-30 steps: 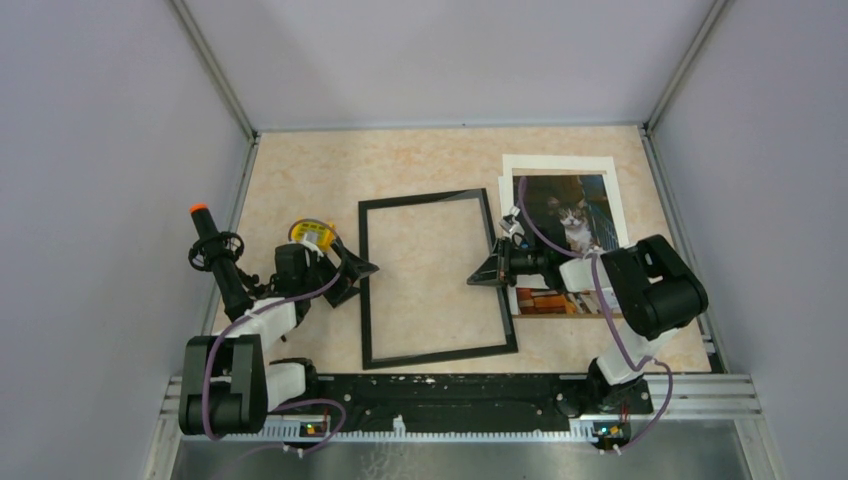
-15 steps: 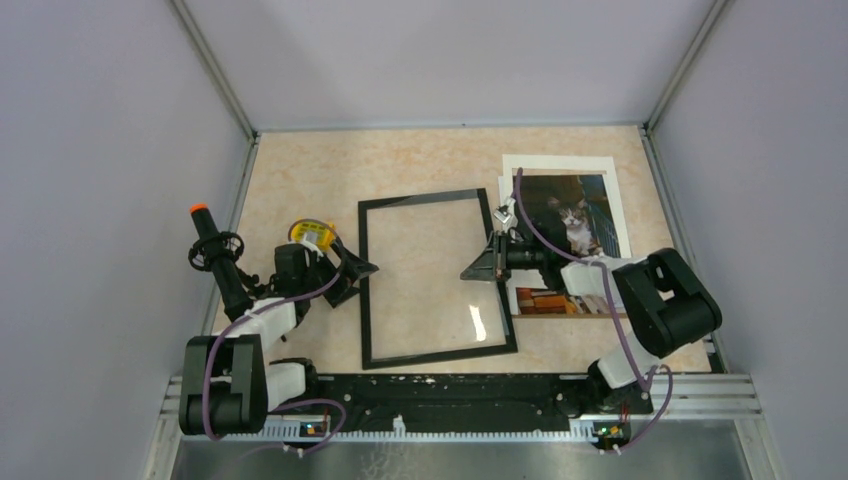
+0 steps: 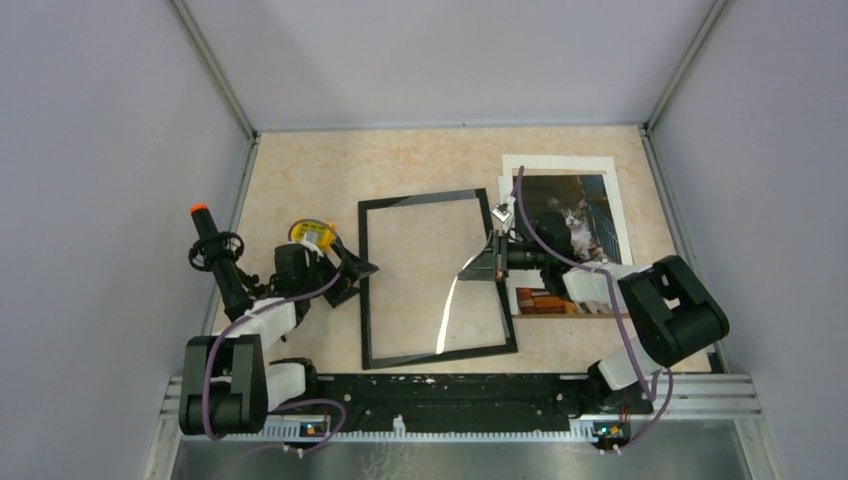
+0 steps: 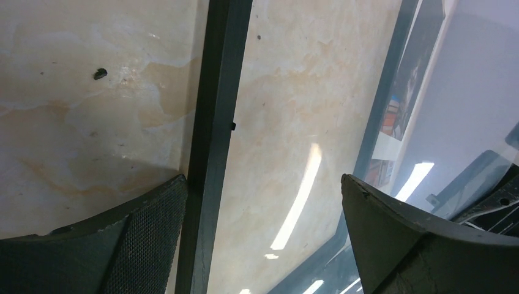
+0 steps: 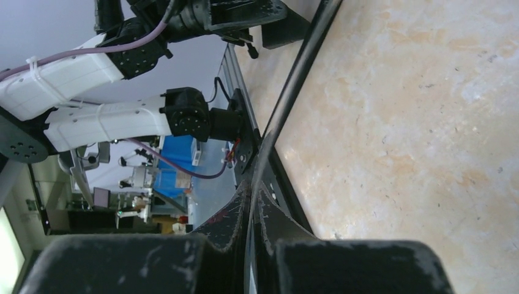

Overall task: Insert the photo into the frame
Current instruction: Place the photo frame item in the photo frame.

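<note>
The black frame (image 3: 365,290) lies flat mid-table. My right gripper (image 3: 478,268) is shut on the right edge of a clear pane (image 3: 445,315), which is tilted up off the frame and shows a bright glare streak. In the right wrist view the fingers (image 5: 231,215) pinch the thin sheet edge-on. The cat photo (image 3: 575,225) lies face up on the table right of the frame, partly under my right arm. My left gripper (image 3: 352,276) is open at the frame's left bar (image 4: 214,122), one finger (image 4: 141,233) outside it and the other over the pane.
A yellow tape roll (image 3: 311,234) lies left of the frame, behind my left gripper. A black post with an orange tip (image 3: 200,212) stands by the left wall. White mat edges (image 3: 556,162) show behind the photo. Walls enclose the table.
My right gripper has moved slightly left and up with the pane's right edge. The pane tilts more steeply and its glare streak has appeared and shifted left. The left arm has not moved.
</note>
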`<state>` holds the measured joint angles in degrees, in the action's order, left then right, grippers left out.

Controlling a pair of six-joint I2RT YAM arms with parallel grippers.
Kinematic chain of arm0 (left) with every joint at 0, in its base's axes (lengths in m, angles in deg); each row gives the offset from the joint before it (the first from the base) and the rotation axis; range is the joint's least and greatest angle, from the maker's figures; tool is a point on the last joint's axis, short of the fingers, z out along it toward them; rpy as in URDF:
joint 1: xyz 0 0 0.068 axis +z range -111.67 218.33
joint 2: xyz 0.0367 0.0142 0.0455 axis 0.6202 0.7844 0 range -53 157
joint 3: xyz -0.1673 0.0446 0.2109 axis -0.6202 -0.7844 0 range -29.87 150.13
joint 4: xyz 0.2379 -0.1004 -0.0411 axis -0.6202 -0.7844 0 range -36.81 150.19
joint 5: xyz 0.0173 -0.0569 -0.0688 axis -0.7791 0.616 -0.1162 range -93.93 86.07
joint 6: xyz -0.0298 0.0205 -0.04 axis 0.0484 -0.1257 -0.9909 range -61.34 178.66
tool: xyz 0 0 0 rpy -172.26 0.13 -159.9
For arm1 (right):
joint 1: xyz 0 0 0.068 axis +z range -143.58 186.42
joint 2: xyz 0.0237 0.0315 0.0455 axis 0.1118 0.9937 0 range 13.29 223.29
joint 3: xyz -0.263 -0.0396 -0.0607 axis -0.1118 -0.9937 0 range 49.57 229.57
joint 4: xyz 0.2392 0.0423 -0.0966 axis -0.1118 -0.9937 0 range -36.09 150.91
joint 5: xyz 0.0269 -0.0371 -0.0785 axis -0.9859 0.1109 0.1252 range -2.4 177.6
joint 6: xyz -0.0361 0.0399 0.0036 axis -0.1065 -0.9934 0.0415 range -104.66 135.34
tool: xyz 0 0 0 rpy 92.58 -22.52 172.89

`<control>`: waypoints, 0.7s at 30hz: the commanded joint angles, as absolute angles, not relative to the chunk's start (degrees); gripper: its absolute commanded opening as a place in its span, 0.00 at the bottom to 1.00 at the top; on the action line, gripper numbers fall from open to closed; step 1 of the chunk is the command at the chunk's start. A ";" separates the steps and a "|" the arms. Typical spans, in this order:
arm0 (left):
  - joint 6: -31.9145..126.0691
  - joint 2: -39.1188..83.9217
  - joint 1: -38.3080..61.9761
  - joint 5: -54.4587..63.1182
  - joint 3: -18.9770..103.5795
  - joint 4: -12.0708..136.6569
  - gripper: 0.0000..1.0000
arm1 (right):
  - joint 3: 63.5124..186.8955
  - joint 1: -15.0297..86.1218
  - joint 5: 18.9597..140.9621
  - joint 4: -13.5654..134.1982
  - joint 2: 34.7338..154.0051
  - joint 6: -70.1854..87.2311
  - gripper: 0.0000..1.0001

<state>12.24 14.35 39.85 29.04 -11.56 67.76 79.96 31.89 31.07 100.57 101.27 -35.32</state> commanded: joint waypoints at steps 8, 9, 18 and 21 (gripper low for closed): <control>13.44 13.59 39.99 29.35 -12.42 66.73 0.99 | 82.30 34.03 28.91 104.71 97.14 -34.69 0.00; 13.47 13.44 39.99 29.30 -12.38 66.63 0.99 | 82.21 34.15 28.63 104.59 96.97 -34.45 0.00; 14.69 13.08 40.00 29.03 -11.37 65.05 0.98 | 82.95 33.22 37.75 84.20 96.72 -26.58 0.15; 15.28 14.24 40.00 29.58 -10.88 64.56 0.98 | 82.19 31.55 39.61 84.74 97.88 -27.97 0.30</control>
